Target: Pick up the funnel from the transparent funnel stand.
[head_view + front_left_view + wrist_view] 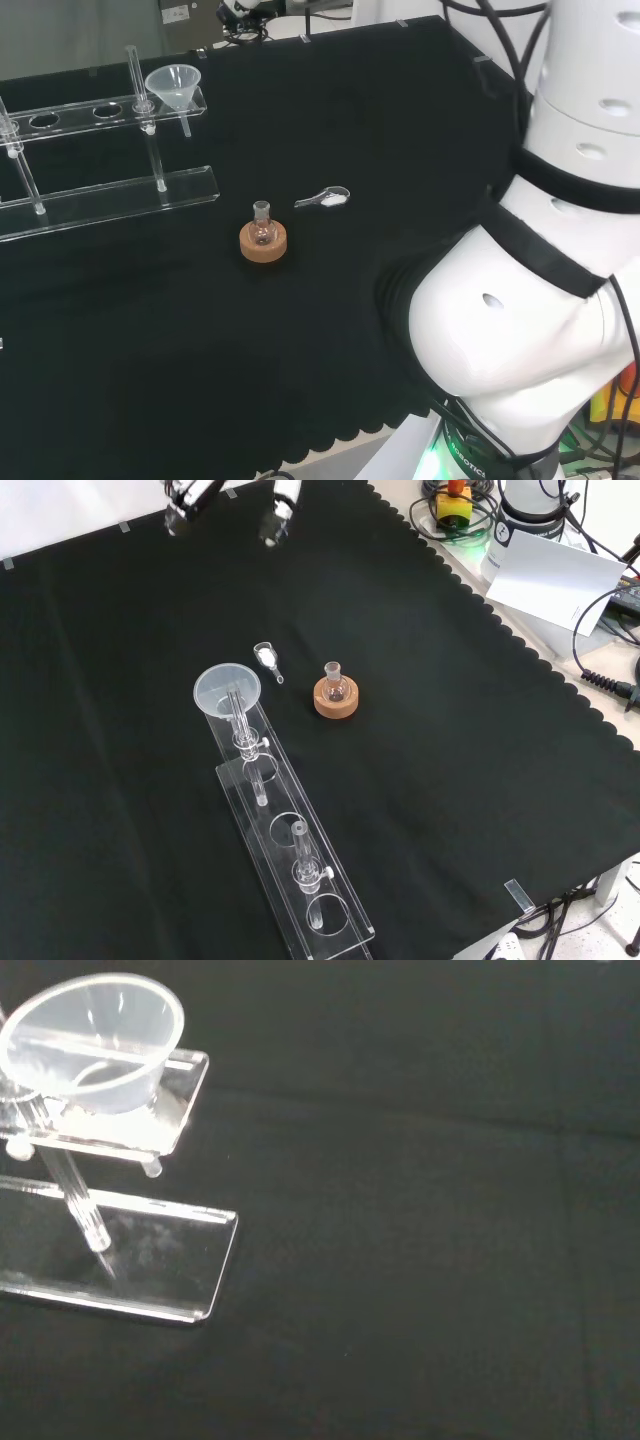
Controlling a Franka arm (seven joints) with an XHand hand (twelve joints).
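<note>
We see the funnel (228, 689) upright in the stand (300, 880), well below the hand (275, 515) in the front view. Fingers hang uncurled, holding nothing.

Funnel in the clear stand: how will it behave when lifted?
The funnel looks like thin clear plastic, so probably light and fairly stiff. Its smooth cone may slip. Its stem hangs through the stand, so it likely must lift straight up or snag.
</note>
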